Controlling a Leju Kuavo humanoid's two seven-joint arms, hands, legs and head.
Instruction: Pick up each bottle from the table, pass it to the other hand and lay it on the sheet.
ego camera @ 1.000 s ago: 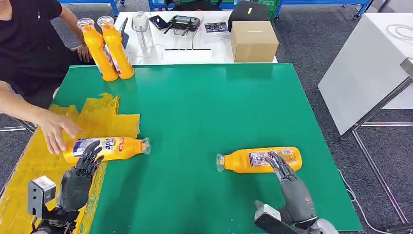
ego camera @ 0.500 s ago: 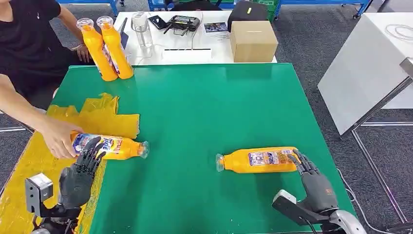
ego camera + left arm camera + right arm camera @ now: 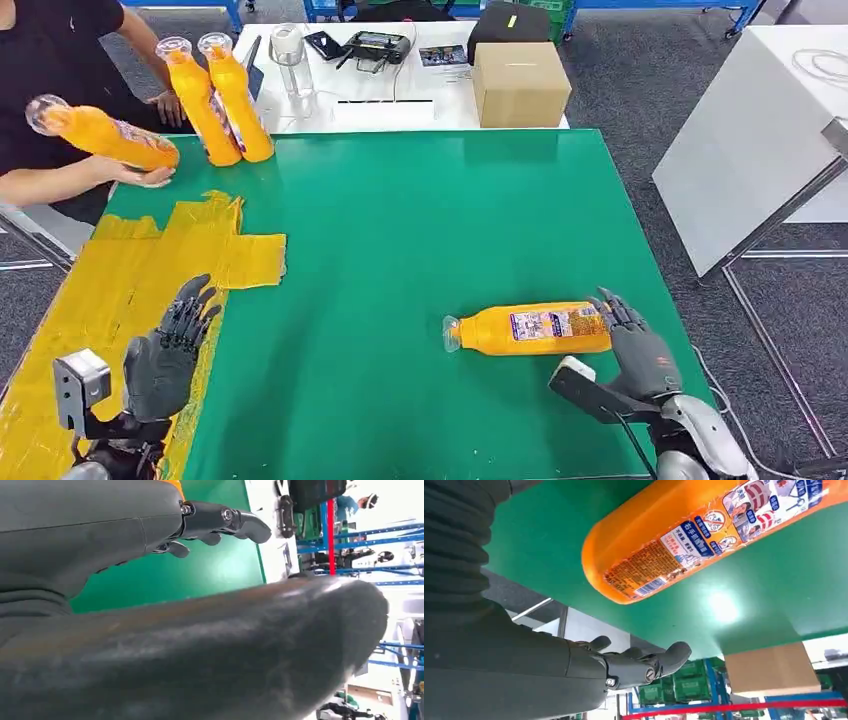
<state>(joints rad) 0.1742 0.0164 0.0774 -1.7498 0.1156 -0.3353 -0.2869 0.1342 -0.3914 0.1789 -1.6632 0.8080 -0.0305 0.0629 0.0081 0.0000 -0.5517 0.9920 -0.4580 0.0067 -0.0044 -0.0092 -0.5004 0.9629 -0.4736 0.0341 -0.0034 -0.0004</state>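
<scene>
Green table (image 3: pixel 400 230), yellow sheet (image 3: pixel 130 280) on its left side, orange bottle (image 3: pixel 530 329) lying near right edge

Lab/workshop — blue racks (image 3: pixel 744 700), green table (image 3: pixel 430 250).

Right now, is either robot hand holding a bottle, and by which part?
No. The right hand is open beside the base of the lying bottle, not gripping it. The left hand is open over the yellow sheet.

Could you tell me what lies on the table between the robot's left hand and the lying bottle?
Nothing: the head view shows bare green table between the left hand and the lying bottle.
</scene>
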